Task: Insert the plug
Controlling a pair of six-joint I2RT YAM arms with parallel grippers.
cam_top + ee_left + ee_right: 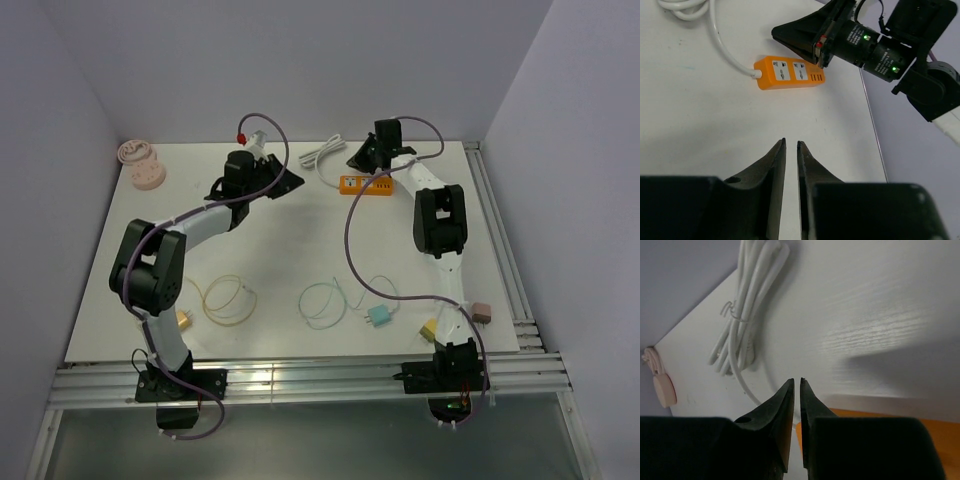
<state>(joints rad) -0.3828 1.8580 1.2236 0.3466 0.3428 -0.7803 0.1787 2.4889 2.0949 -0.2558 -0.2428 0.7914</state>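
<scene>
Item: teal plug (378, 315), likely light, rigid; cable (304, 302) springy. You don't grip its body. Your left tool (790, 145), right tool (796, 382): closed, empty.

Bright diffuse light; soft shadows; fingers (780, 410) dark, detail lost.

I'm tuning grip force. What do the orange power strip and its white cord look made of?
Power strip: probably hard molded plastic, smooth with a slight sheen and crisp edges. Cord: apparently flexible vinyl or rubber sheathing, matte, bent into tight loops.
</scene>
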